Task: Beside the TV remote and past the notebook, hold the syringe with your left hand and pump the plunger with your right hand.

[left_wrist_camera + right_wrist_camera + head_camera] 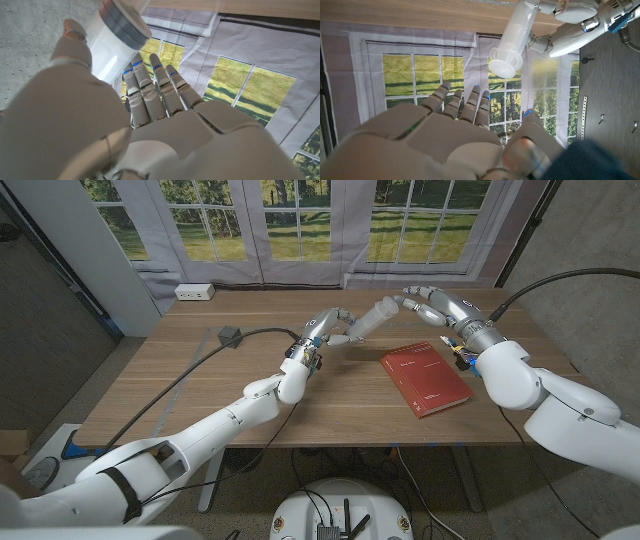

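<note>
Syringe [372, 318]: light, rigid, smooth clear plastic, likely slippery; left hand [325, 329] grips barrel. Right hand [432, 305], fingers spread, holds nothing, fingertips near plunger end.

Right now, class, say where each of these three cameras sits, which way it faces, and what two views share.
Head view: on the robot's head, looking down at the table, both arms and the red notebook.
Left wrist view: behind the left hand, which holds the syringe, facing the windows.
Right wrist view: behind the right hand, facing the windows.
Shared: all three show the syringe.
</note>
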You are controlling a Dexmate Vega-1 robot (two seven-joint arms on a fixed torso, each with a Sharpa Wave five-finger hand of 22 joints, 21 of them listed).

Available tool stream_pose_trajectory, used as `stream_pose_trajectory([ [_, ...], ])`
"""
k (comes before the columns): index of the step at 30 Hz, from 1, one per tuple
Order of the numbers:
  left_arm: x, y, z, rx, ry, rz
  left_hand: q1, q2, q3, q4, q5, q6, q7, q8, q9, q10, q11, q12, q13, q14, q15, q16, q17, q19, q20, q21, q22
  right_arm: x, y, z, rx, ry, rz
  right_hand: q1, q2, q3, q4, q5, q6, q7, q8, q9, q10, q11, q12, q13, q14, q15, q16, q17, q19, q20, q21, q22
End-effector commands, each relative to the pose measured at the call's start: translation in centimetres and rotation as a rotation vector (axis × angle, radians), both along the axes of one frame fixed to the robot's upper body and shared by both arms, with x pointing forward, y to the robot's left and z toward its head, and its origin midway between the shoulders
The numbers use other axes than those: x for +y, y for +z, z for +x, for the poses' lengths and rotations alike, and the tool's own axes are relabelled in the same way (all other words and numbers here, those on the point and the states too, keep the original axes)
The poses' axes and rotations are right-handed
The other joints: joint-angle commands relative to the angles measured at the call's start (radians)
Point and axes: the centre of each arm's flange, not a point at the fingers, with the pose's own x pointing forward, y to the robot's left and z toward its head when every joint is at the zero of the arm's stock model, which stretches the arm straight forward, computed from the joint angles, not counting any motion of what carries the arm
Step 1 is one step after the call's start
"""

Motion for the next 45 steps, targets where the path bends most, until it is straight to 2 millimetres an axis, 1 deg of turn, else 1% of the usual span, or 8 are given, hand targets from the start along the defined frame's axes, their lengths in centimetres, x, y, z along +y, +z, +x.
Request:
stream_pose_trajectory([
  [1, 1.4, 0.5, -1.0, -0.007, 0.036, 0.048, 0.152, 0.161, -0.001, 0.003, 0.006, 0.134, -0.141, 0.005, 0.016, 0.107, -0.108, 0.006, 0.003, -0.001, -0.155, 0.003, 0.004, -0.008, -0.011, 0.004, 0.003, -0.9, 0.1, 0.5, -0.004, 0.01, 0.037, -0.005, 0.002, 0.005, -0.001, 0.001, -0.009, 0.003, -0.003, 0.001, -0.014, -0.004, -0.002, 0.003, -0.006, 0.0, 0.003, 0.0, 0.014, -0.005, 0.011, 0.003],
  [2, 1.6, 0.6, -1.1, -0.011, 0.041, 0.05, 0.151, 0.161, -0.001, 0.003, 0.006, 0.133, -0.142, 0.004, 0.016, 0.107, -0.108, 0.006, 0.003, -0.001, -0.155, 0.003, 0.004, -0.008, -0.01, 0.004, 0.003, -1.0, 0.1, 0.6, -0.001, 0.015, 0.04, -0.005, 0.001, 0.006, -0.003, 0.001, -0.01, 0.003, -0.003, 0.001, -0.018, -0.006, -0.001, 0.003, -0.005, -0.004, 0.003, 0.0, 0.023, -0.019, 0.014, 0.003],
  [3, 1.7, 0.7, -1.3, -0.018, 0.047, 0.055, 0.151, 0.161, -0.001, 0.003, 0.006, 0.132, -0.142, 0.004, 0.016, 0.106, -0.108, 0.006, 0.003, -0.001, -0.155, 0.003, 0.004, -0.008, -0.01, 0.004, 0.003, -1.1, 0.1, 0.7, -0.001, 0.019, 0.049, -0.004, 0.001, 0.007, -0.004, 0.001, -0.011, 0.004, -0.003, 0.001, -0.019, -0.005, 0.0, 0.003, -0.003, -0.009, 0.004, 0.0, 0.03, -0.023, 0.016, 0.003],
  [5, 2.0, 0.8, -1.5, -0.025, 0.055, 0.066, 0.15, 0.161, -0.001, 0.004, 0.006, 0.129, -0.139, 0.003, 0.016, 0.105, -0.108, 0.005, 0.003, -0.001, -0.155, 0.003, 0.004, -0.008, -0.009, 0.004, 0.003, -1.3, 0.0, 0.9, -0.002, 0.031, 0.066, -0.003, 0.0, 0.009, -0.006, 0.001, -0.017, 0.004, -0.004, 0.001, -0.025, -0.007, 0.0, 0.004, -0.001, -0.01, 0.004, -0.001, 0.036, -0.034, 0.017, 0.002],
  [8, 2.4, 1.0, -1.8, -0.027, 0.066, 0.077, 0.148, 0.163, -0.002, 0.005, 0.006, 0.125, -0.138, 0.001, 0.017, 0.102, -0.108, 0.004, 0.002, -0.001, -0.153, 0.002, 0.003, -0.009, -0.008, 0.004, 0.003, -1.6, -0.1, 1.1, -0.002, 0.047, 0.088, -0.004, 0.001, 0.012, -0.008, 0.001, -0.024, 0.002, -0.006, 0.001, -0.04, 0.001, -0.002, 0.004, 0.001, -0.014, 0.004, -0.002, 0.05, -0.048, 0.02, 0.002],
  [16, 3.7, 1.7, -2.7, -0.019, 0.103, 0.154, 0.138, 0.165, -0.003, 0.009, 0.006, 0.115, -0.138, -0.005, 0.014, 0.093, -0.108, 0.002, 0.002, -0.006, -0.151, -0.003, 0.0, -0.011, -0.006, 0.003, 0.003, -2.2, -0.4, 1.6, 0.0, 0.086, 0.147, -0.004, 0.002, 0.016, -0.009, 0.002, -0.033, 0.003, -0.008, 0.0, -0.046, 0.004, -0.001, 0.004, 0.002, -0.013, 0.002, -0.004, 0.055, -0.055, 0.019, 0.002],
  [27, 5.3, 2.4, -3.7, -0.026, 0.157, 0.209, 0.127, 0.165, -0.006, 0.012, 0.006, 0.11, -0.14, -0.011, 0.009, 0.081, -0.107, -0.001, 0.002, -0.01, -0.15, -0.007, -0.002, -0.014, -0.003, 0.002, 0.002, -2.9, -0.6, 2.6, 0.004, 0.143, 0.22, -0.007, 0.002, 0.018, -0.01, 0.001, -0.049, 0.003, -0.01, 0.0, -0.062, 0.015, -0.002, 0.004, -0.005, -0.013, -0.001, -0.004, 0.062, -0.058, 0.018, 0.001],
  [45, 7.2, 2.3, -4.9, -0.007, 0.217, 0.256, 0.117, 0.171, -0.004, 0.014, 0.007, 0.113, -0.14, -0.01, 0.01, 0.073, -0.107, -0.001, 0.002, -0.01, -0.151, -0.01, -0.005, -0.015, -0.002, 0.002, 0.002, -3.1, -0.8, 3.6, 0.017, 0.185, 0.274, -0.013, 0.004, 0.024, -0.01, 0.002, -0.057, 0.008, -0.008, 0.0, -0.068, 0.019, 0.003, 0.004, -0.002, -0.015, -0.001, -0.004, 0.076, -0.067, 0.018, 0.001],
])
